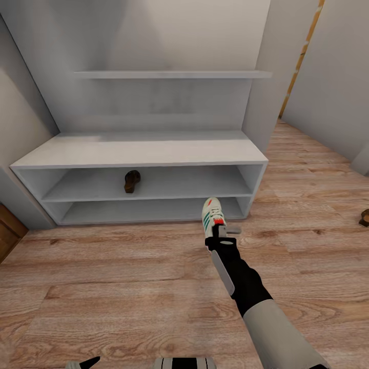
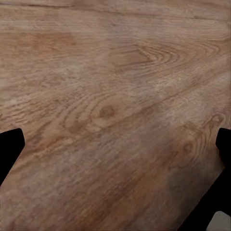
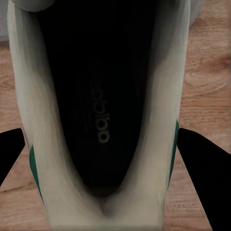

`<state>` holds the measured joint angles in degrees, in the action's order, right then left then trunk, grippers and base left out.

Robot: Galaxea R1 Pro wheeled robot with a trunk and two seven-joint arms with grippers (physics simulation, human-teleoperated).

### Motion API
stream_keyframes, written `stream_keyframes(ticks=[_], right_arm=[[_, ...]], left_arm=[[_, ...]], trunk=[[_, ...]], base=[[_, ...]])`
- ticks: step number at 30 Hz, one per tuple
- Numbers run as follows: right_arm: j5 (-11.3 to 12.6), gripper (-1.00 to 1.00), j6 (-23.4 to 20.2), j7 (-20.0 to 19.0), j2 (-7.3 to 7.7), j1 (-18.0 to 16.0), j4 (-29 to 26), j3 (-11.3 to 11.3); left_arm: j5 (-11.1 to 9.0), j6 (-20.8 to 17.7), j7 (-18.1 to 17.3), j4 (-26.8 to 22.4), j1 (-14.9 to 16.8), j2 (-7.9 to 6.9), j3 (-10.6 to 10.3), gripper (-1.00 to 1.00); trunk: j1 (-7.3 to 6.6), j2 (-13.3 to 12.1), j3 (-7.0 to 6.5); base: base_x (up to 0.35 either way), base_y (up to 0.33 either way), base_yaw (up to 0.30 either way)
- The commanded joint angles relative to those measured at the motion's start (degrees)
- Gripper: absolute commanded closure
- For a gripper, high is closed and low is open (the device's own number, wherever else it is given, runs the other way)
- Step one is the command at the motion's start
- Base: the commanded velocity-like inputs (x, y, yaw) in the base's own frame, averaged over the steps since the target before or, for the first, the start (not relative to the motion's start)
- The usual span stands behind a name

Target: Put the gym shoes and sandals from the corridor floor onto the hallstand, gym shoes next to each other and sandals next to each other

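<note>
Head view: right arm stretched forward, right gripper (image 1: pixel 219 231) closed on a gym shoe (image 1: pixel 212 214) at its heel end, toe pointing toward the hallstand (image 1: pixel 138 151). Shoe held just in front of the rack's lower right opening, over the corridor floor (image 1: pixel 128 271); can't tell if the toe touches the rack or the floor. White upper, green side stripes, red patch by the heel

One sandal (image 1: pixel 131 181) already on the hallstand's upper open shelf, left of centre, dark brown. Second brown item, likely the other sandal (image 1: pixel 364 217), on the floor at the far right edge, cut off by the frame, well apart from the rack. Wall shelf (image 1: pixel 171 75) above the bench

Right wrist view: looks straight into the gym shoe (image 3: pixel 103 115), dark insole with lettering, white sides, green stripes at both flanks. Black fingers (image 3: pixel 204 163) either side of the shoe, clamped on it. Wood floor (image 3: pixel 211 72) beside it

Left wrist view: left gripper (image 2: pixel 115 159) over bare corridor floor (image 2: pixel 110 96), black fingertips (image 2: pixel 9 147) spread wide at both edges, nothing between them. Claw open
</note>
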<state>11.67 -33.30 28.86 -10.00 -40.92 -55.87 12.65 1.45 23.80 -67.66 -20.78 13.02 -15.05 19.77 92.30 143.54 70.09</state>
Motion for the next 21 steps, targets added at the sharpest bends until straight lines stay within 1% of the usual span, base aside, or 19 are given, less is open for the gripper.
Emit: stream_keyframes(ticks=[1, 6, 21], right_arm=[[0.57, 1.00, -0.09, 0.50, 0.00, -0.04, 0.01, 0.09], [0.55, 1.00, -0.09, 0.50, 0.00, -0.04, 0.17, 0.14], [0.45, 1.00, -0.09, 0.50, 0.00, -0.04, 0.22, 0.11]], left_arm=[[0.15, 0.20, -0.31, 0.04, 0.02, -0.01, 0.31, -1.00], [0.13, 0.21, -0.36, 0.04, -0.01, -0.06, 0.34, -1.00], [0.05, 0.28, -0.45, 0.04, -0.02, -0.16, 0.34, -1.00]], trunk=[[-0.01, 0.02, 0.05], [-0.01, 0.02, 0.05], [-0.01, 0.02, 0.05]], base=[[0.040, 0.035, 0.000], [0.119, 0.165, 0.000], [0.161, 0.273, 0.000]])
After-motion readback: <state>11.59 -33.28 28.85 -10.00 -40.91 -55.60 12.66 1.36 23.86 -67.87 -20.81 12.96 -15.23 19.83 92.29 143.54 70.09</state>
